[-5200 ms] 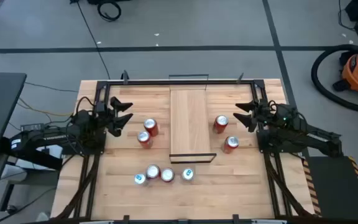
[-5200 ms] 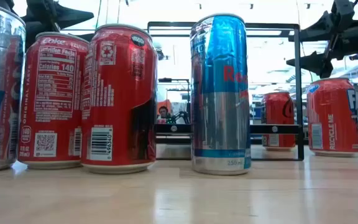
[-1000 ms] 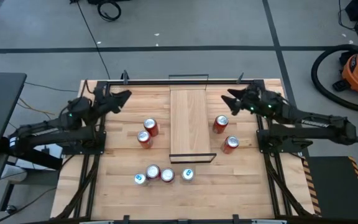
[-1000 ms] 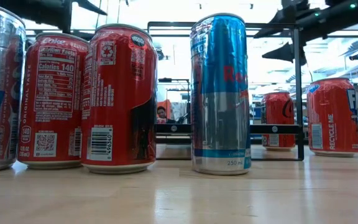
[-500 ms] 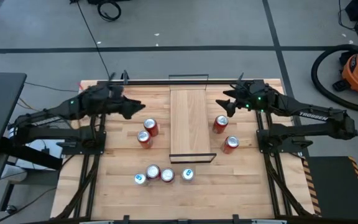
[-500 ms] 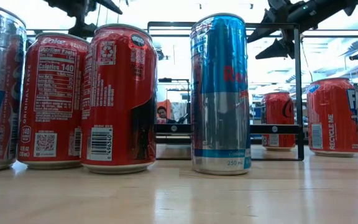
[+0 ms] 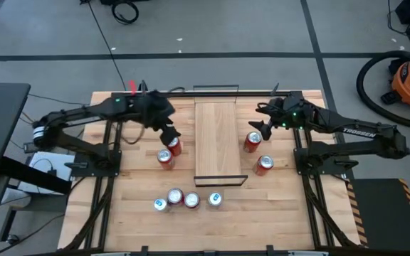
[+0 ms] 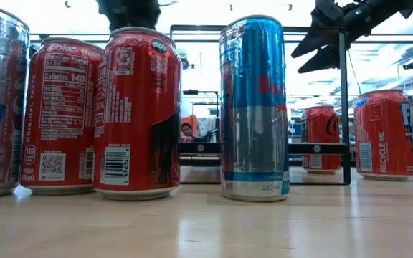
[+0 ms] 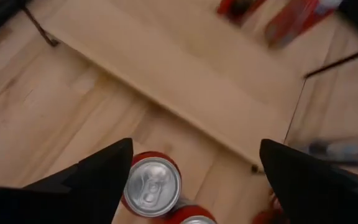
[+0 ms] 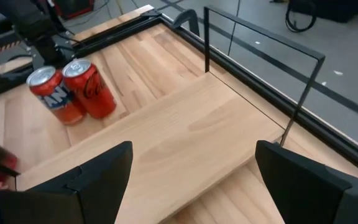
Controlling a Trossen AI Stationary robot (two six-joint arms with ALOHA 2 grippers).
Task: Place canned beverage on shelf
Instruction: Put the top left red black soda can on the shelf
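dark fingers of the left gripper [image 7: 168, 135] stand spread wide apart, empty, directly above a red can [image 9: 151, 186] on the left part of the table; in the left wrist view that can's silver top sits between the two fingertips [image 9: 107, 171] but below them, not touching. a second red can [image 7: 165, 158] stands touching it on the near side. the right gripper [image 7: 260, 129] hangs spread open too, holding nothing, just beside the far red can [image 7: 253, 141] on the right part of the table, with another red can [image 7: 264, 165] a little nearer the front. between the two pairs lies the shelf [image 7: 219, 142], a narrow light-wood board with thin black wire rails at its short ends, bare of cans. near the table's front edge four more cans [image 7: 186, 200] stand in a row, a blue-and-silver one [image 8: 254, 107] at its right end.
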